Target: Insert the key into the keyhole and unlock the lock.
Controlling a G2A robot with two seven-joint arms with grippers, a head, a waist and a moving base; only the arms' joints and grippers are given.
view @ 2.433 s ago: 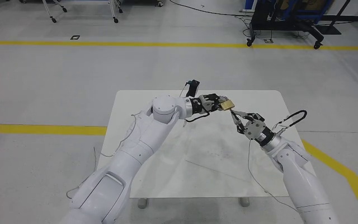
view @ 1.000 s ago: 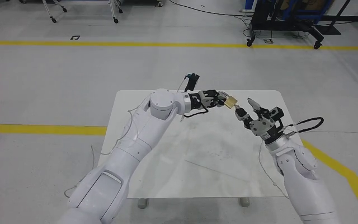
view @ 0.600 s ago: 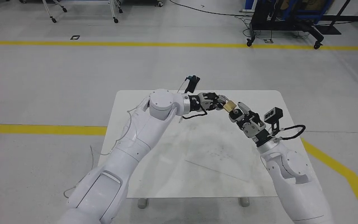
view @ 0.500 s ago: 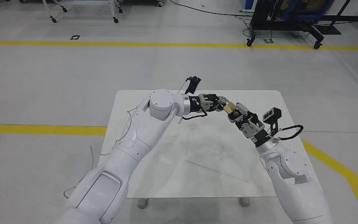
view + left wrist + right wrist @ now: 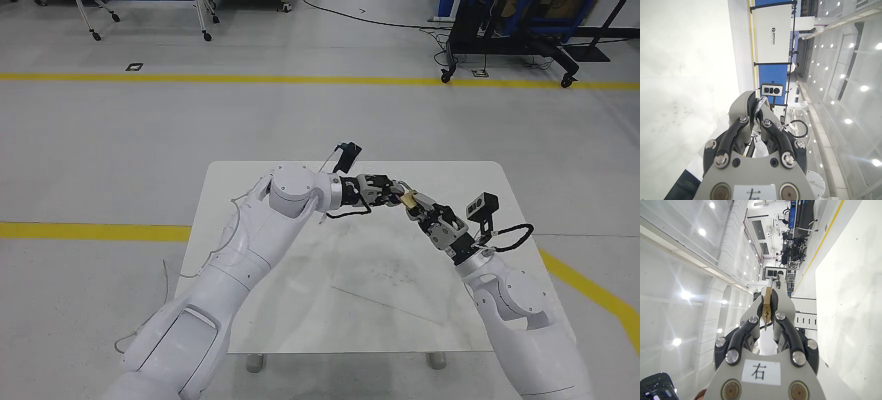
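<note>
A brass padlock [image 5: 408, 199] hangs in the air over the far right part of the white table [image 5: 300, 300]. My left gripper [image 5: 392, 189] is shut on it. In the left wrist view the steel shackle [image 5: 761, 101] shows between that gripper's fingers. My right gripper [image 5: 421, 208] meets the lock from the opposite side, shut on its brass body. In the right wrist view the lock's keyhole [image 5: 766, 314] faces the camera with its slot showing. The key sits in the keyhole, its end sticking out towards the right gripper's palm.
The table's far edge [image 5: 440, 163] lies just beyond both grippers, and its right edge is close to the right arm. A black cable loop [image 5: 512, 238] hangs off the right wrist. Wheeled carts [image 5: 510, 50] stand on the floor far behind.
A second ago the right gripper was already up against the lock with its wrist turned. It has since rotated at the lock's keyhole end. The left gripper and lock dipped slightly.
</note>
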